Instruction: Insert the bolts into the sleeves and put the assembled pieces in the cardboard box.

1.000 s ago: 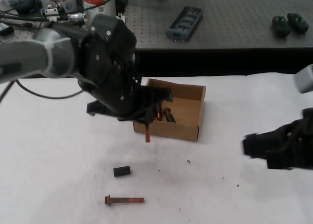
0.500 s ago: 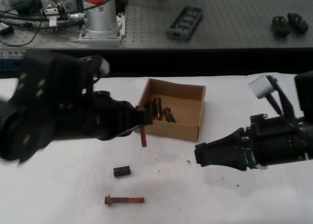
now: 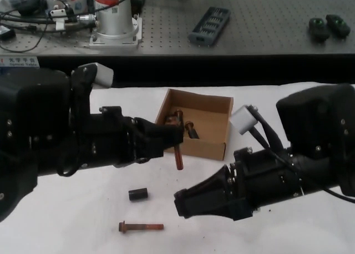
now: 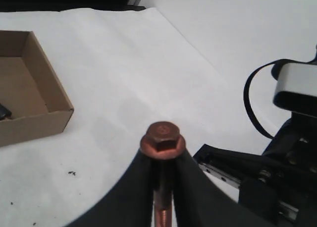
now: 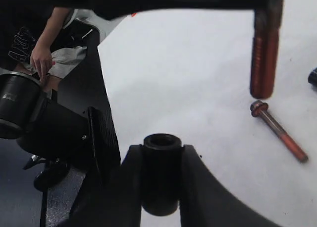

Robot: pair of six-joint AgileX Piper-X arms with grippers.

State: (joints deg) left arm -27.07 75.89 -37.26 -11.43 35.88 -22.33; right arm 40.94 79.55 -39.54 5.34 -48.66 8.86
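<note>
Some joined pieces (image 3: 188, 127) already lie in the box (image 3: 211, 147). The left claw (image 4: 162, 185) pinches 1 bolt (image 4: 162, 140), the right claw (image 5: 161, 155) pinches 1 sleeve (image 5: 161, 187) (not joined yet). 1 spare bolt (image 3: 141, 227) and 1 spare sleeve (image 3: 138, 194) wait on the cloth (image 3: 83, 223)

cardboard box (image 3: 206, 149): on the cloth (image 3: 66, 209), toward its far side, midway across; assembled pieces (image 3: 188, 126) lie inside it.
held bolt (image 3: 178, 155): upright in the left gripper (image 3: 176, 136), before the box's near wall, clear of the cloth.
held sleeve (image 5: 161, 180): between the right gripper's (image 3: 182, 204) fingers — nearer than the held bolt, to its right, apart from it.
loose sleeve (image 3: 138, 194): on the cloth, left of the right gripper.
loose bolt (image 3: 141, 227): flat on the cloth — just in front of the loose sleeve.
</note>
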